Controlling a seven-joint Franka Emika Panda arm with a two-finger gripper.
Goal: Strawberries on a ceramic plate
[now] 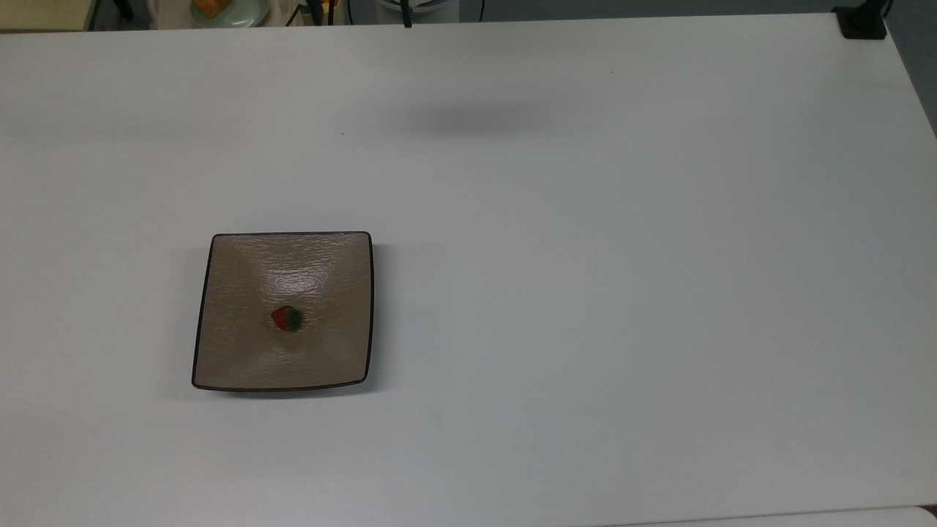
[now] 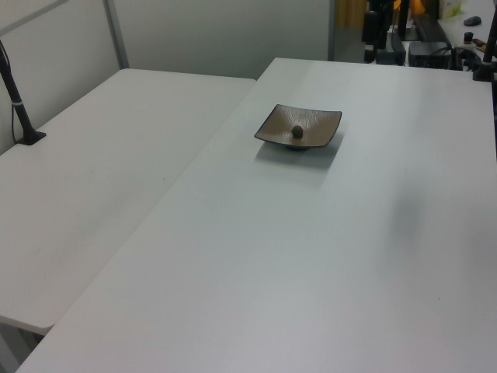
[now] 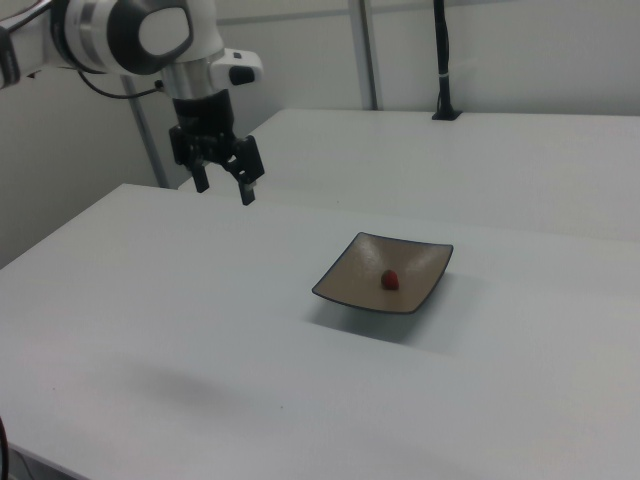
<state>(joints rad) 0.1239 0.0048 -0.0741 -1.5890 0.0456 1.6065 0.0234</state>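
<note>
A small dark red strawberry with a green cap lies near the middle of the square tan-brown ceramic plate. The plate has a thin black rim and rests on the white table. In the left view the plate stands toward the table's far end with the strawberry on it. In the right view the strawberry sits on the plate. My gripper hangs open and empty high above the table. It is well off to the right view's left of the plate, touching nothing.
A pale green round dish with orange food sits beyond the table's far edge in the top view. A black mount base occupies the top view's upper right corner. A second white table with a black pole adjoins.
</note>
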